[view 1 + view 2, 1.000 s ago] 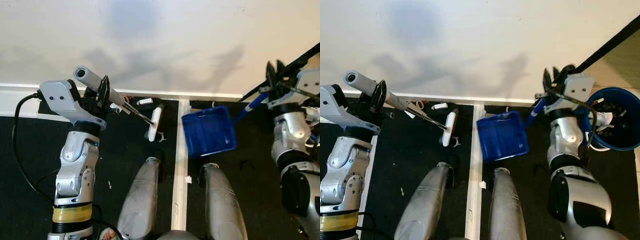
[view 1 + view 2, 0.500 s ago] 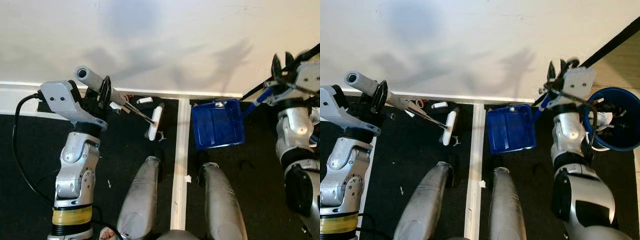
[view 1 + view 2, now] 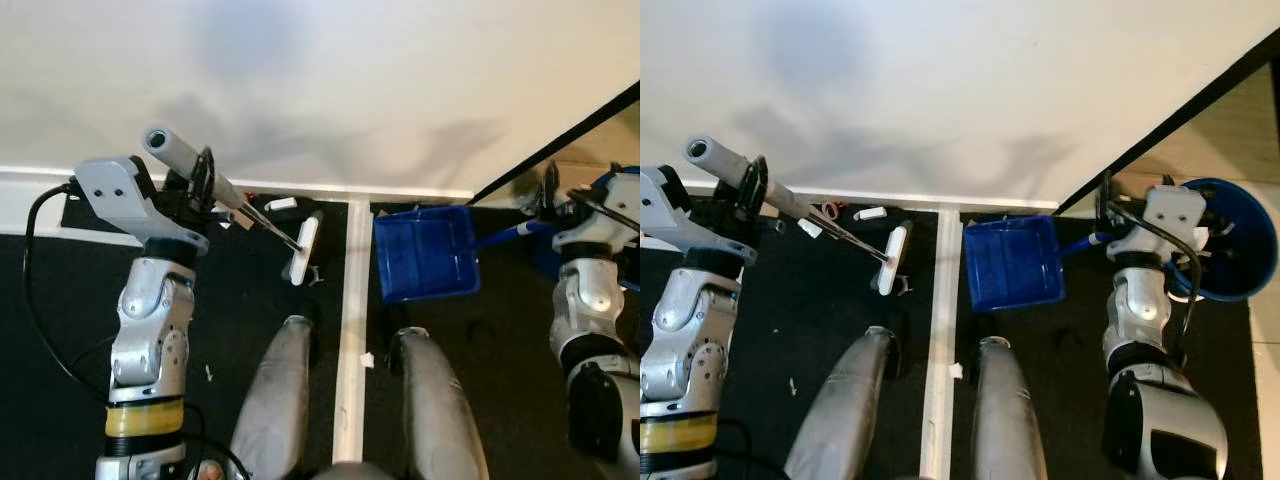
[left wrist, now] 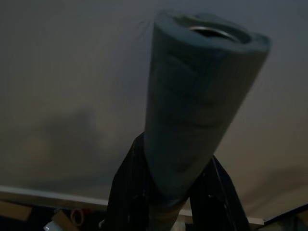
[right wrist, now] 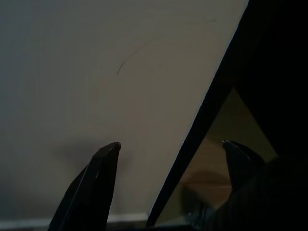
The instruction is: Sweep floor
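Note:
My left gripper (image 3: 205, 175) is shut on the grey foam handle (image 4: 197, 106) of a small brush. Its thin shaft slants down to the white brush head (image 3: 303, 250), which rests on the black floor near the wall. My right gripper (image 3: 1105, 200) stands at the right with its fingers pointing up. It grips the blue handle of a blue dustpan (image 3: 425, 252), which lies flat and square to the wall beside the white floor strip (image 3: 347, 320). A white scrap (image 3: 280, 204) and small bits lie against the skirting behind the brush.
A blue bin (image 3: 1240, 250) holding rubbish stands at the far right, behind my right arm. My two legs (image 3: 275, 400) straddle the white strip, with a white crumb (image 3: 366, 359) between them. The white wall closes the view ahead, and a black cable hangs by my left arm.
My right arm has swung right, turning the tilted dustpan square to the wall. The left arm and brush have held still. The camera shifted slightly.

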You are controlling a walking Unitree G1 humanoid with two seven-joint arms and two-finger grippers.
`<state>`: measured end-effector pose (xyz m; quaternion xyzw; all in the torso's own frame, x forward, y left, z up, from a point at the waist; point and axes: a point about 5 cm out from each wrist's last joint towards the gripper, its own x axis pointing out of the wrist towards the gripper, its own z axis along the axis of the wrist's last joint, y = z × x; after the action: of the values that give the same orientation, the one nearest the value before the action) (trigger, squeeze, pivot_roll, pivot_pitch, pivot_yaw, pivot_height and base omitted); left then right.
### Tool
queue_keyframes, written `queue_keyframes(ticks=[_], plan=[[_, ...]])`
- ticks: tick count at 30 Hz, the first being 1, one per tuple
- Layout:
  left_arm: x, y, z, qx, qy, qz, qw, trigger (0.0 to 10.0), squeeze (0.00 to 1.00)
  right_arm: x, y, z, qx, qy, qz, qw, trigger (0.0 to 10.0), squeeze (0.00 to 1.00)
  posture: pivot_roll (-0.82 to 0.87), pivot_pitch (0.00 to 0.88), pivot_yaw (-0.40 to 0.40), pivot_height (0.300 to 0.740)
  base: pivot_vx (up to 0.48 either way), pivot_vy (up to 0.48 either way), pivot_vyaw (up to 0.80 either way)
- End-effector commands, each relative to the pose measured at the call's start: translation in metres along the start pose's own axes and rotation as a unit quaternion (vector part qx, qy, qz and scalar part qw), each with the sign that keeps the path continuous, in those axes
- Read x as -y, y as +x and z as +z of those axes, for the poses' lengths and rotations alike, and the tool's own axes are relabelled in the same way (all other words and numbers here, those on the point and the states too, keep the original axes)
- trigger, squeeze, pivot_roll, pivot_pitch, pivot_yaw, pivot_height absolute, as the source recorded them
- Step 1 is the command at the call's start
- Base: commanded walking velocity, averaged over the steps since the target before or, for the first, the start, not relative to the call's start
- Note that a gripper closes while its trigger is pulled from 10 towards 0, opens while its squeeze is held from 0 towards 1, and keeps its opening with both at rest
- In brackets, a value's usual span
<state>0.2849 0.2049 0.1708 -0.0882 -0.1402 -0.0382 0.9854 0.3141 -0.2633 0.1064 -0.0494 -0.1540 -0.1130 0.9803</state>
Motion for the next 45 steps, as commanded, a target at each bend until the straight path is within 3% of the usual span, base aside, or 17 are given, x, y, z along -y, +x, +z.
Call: queue_keyframes(ticks=[1, 5, 6, 8, 11, 12, 18, 22, 26, 29, 30, 31, 34, 36, 40, 43, 45], plan=[[-0.003, -0.006, -0.024, -0.045, -0.003, 0.016, 0.999, 10.0, 0.00, 0.000, -0.014, -0.013, -0.033, -0.008, 0.013, 0.999, 10.0, 0.00, 0.13, 0.281, -0.043, 0.740, 0.000, 0.000, 0.00], [-0.008, -0.006, -0.036, -0.069, -0.003, 0.047, 0.996, 10.0, 0.00, 0.001, -0.022, -0.019, -0.045, -0.005, 0.020, 0.999, 10.0, 0.00, 0.11, 0.202, -0.047, 0.740, 0.000, 0.000, 0.00], [-0.011, -0.002, -0.048, -0.092, 0.018, 0.065, 0.993, 10.0, 0.00, 0.005, -0.026, -0.025, -0.067, -0.003, 0.006, 0.998, 10.0, 0.00, 0.08, 0.176, -0.046, 0.740, 0.000, 0.000, 0.00], [-0.011, -0.001, -0.051, -0.097, 0.027, 0.065, 0.993, 10.0, 0.00, 0.007, -0.026, -0.026, -0.075, -0.007, 0.000, 0.997, 10.0, 0.00, 0.08, 0.176, -0.046, 0.740, 0.000, 0.000, 0.00], [-0.009, 0.004, -0.054, -0.096, 0.005, 0.079, 0.992, 10.0, 0.00, 0.017, -0.026, -0.028, -0.087, 0.022, -0.038, 0.995, 10.0, 0.00, 0.08, 0.155, -0.038, 0.740, 0.000, 0.000, 0.00], [-0.004, 0.010, -0.059, -0.104, 0.023, 0.067, 0.992, 10.0, 0.00, 0.027, -0.025, -0.029, -0.103, 0.018, -0.067, 0.992, 10.0, 0.00, 0.09, 0.159, -0.034, 0.740, 0.000, 0.000, 0.00], [-0.002, 0.020, -0.058, -0.099, 0.045, 0.065, 0.992, 10.0, 0.00, 0.045, -0.023, -0.029, -0.120, 0.026, -0.108, 0.987, 10.0, 0.00, 0.10, 0.184, -0.026, 0.740, 0.000, 0.000, 0.00], [-0.009, 0.016, -0.064, -0.113, 0.055, 0.084, 0.988, 10.0, 0.00, 0.047, -0.030, -0.035, -0.142, 0.024, -0.108, 0.984, 10.0, 0.00, 0.08, 0.160, -0.019, 0.740, 0.000, 0.000, 0.00], [-0.019, 0.012, -0.079, -0.162, 0.078, 0.098, 0.979, 10.0, 0.00, 0.036, -0.045, -0.050, -0.181, 0.043, -0.088, 0.979, 10.0, 0.00, 0.07, 0.157, -0.029, 0.740, 0.000, 0.000, 0.00], [-0.038, -0.004, -0.103, -0.244, 0.130, 0.124, 0.953, 10.0, 0.00, 0.005, -0.071, -0.074, -0.257, 0.094, -0.042, 0.961, 10.0, 0.00, 0.05, 0.093, -0.034, 0.740, 0.000, 0.000, 0.00], [-0.043, -0.012, -0.110, -0.266, 0.139, 0.134, 0.944, 10.0, 0.00, -0.011, -0.085, -0.085, -0.297, 0.105, -0.005, 0.949, 10.0, 0.00, 0.05, 0.089, -0.035, 0.740, 0.000, 0.000, 0.00], [-0.043, -0.012, -0.110, -0.266, 0.139, 0.134, 0.944, 10.0, 0.00, -0.011, -0.085, -0.085, -0.297, 0.105, -0.005, 0.949, 10.0, 0.00, 0.05, 0.089, -0.035, 0.740, 0.000, 0.000, 0.00], [-0.052, -0.032, -0.125, -0.301, 0.145, 0.152, 0.930, 10.0, 0.00, -0.045, -0.123, -0.105, -0.389, 0.106, 0.089, 0.911, 10.0, 0.00, 0.05, 0.051, -0.050, 0.740, 0.000, 0.000, 0.00], [-0.057, -0.045, -0.134, -0.318, 0.134, 0.167, 0.923, 10.0, 0.00, -0.052, -0.138, -0.110, -0.414, 0.112, 0.093, 0.899, 10.0, 0.00, 0.06, 0.039, -0.061, 0.740, 0.000, 0.000, 0.00], [-0.063, -0.060, -0.144, -0.344, 0.133, 0.176, 0.913, 10.0, 0.00, -0.053, -0.151, -0.115, -0.446, 0.103, 0.082, 0.885, 10.0, 0.00, 0.06, 0.027, -0.069, 0.740, 0.000, 0.000, 0.00], [-0.072, -0.094, -0.162, -0.400, 0.102, 0.220, 0.884, 10.0, 0.00, -0.054, -0.172, -0.123, -0.500, 0.056, 0.087, 0.860, 10.0, 0.00, 0.06, 0.019, -0.067, 0.740, 0.000, 0.000, 0.00], [-0.071, -0.105, -0.170, -0.425, 0.079, 0.230, 0.872, 10.0, 0.00, -0.054, -0.175, -0.124, -0.504, 0.050, 0.094, 0.857, 10.0, 0.00, 0.04, 0.011, -0.058, 0.740, 0.000, 0.000, 0.00]])
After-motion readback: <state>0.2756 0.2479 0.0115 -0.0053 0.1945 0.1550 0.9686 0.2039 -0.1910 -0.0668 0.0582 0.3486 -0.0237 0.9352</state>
